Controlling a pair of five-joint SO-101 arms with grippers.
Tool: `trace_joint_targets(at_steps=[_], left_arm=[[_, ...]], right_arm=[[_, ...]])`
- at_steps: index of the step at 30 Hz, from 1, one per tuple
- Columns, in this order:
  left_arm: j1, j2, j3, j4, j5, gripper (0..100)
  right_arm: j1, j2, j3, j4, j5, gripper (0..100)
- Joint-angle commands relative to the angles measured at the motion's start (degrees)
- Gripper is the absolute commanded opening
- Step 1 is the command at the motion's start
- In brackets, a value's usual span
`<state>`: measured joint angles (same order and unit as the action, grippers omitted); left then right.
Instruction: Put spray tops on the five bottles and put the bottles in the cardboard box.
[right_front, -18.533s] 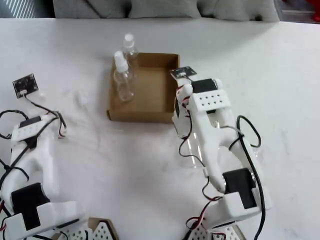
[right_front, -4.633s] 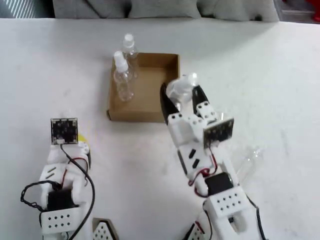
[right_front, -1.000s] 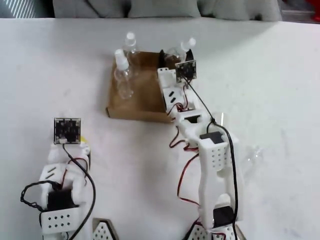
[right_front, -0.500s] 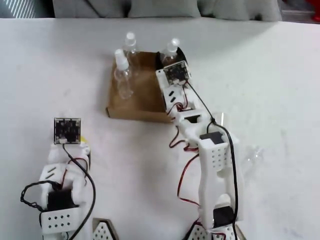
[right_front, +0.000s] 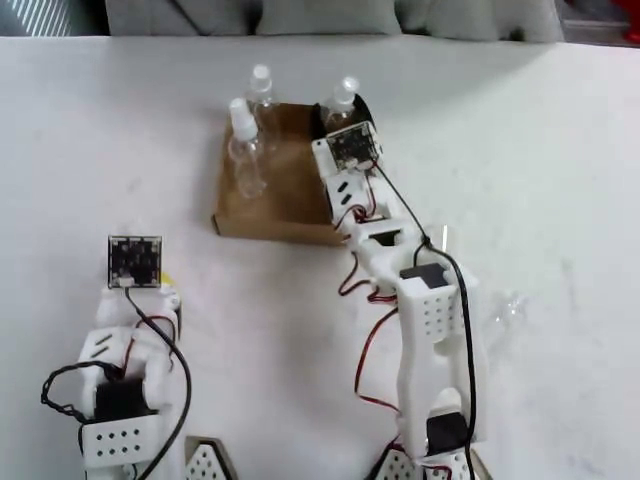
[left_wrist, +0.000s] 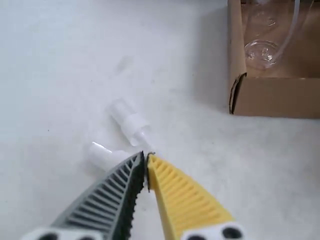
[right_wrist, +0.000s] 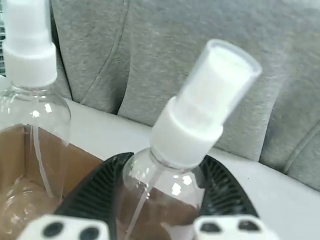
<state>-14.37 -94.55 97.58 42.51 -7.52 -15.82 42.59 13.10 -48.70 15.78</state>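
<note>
Right hand (right_front: 341, 122) clamps capped bottle (right_wrist: 196, 120) at far right corner of box (right_front: 268, 226). Left hand (left_wrist: 145, 162) closed, empty, beside two loose spray tops (left_wrist: 131, 125).

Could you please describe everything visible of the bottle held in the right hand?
This clear plastic spray bottle has a rounded shoulder, a white spray top under a translucent cap, and a thin dip tube inside; it looks empty. It stands roughly upright at the brown cardboard box's far right corner, clamped between the right hand's black fingers. Whether its base touches the box floor is hidden.
</note>
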Motion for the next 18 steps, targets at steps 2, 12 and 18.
trace_joint_targets(at_steps=[2,12,18], left_arm=[[0.66,-0.4,-0.26,0.09,-0.44,2],[0.66,-0.4,-0.26,0.09,-0.44,2],[0.66,-0.4,-0.26,0.09,-0.44,2]], right_arm=[[-0.04,-4.09,0.26,0.75,0.79,11.6],[-0.31,-4.62,1.23,2.15,0.88,17.3],[-0.31,-5.76,1.41,2.15,5.36,17.3]])
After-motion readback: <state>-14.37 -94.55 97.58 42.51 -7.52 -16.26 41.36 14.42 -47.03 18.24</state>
